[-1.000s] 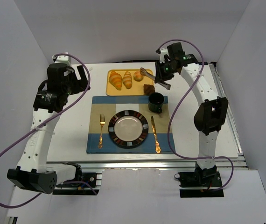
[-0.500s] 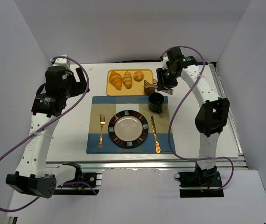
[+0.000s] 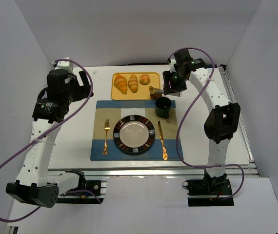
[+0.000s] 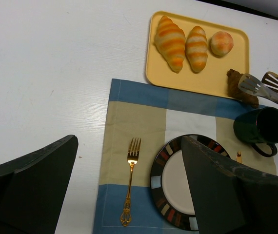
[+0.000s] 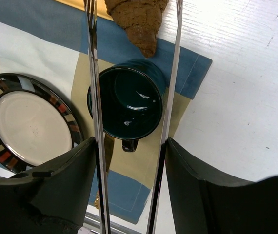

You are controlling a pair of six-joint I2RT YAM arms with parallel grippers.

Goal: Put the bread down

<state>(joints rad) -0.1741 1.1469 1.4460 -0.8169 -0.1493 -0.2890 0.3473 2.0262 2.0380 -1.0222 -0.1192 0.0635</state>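
Observation:
A brown bread piece (image 3: pixel 154 92) lies on the near right corner of the yellow tray (image 3: pixel 153 75), jutting over its edge; it also shows in the left wrist view (image 4: pixel 240 87) and the right wrist view (image 5: pixel 136 17). My right gripper (image 3: pixel 171 84) (image 5: pixel 130 144) holds metal tongs (image 5: pixel 94 97). The tongs' arms stand apart on either side of the bread, and one tip (image 4: pixel 251 85) rests against it. My left gripper (image 4: pixel 129 141) is open and empty, high over the table's left side (image 3: pixel 78 83).
The tray also holds two striped croissants (image 3: pixel 121 83) and a round roll (image 3: pixel 145 79). On the blue and tan placemat (image 3: pixel 99 146) are a plate (image 3: pixel 122 142), a gold fork (image 3: pixel 106 136), a gold knife (image 3: pixel 162 141) and a dark green mug (image 3: pixel 163 106) right below the tongs.
My right gripper has come down and towards me with the tongs, from above the tray's right end to the brown bread. The left arm has barely moved.

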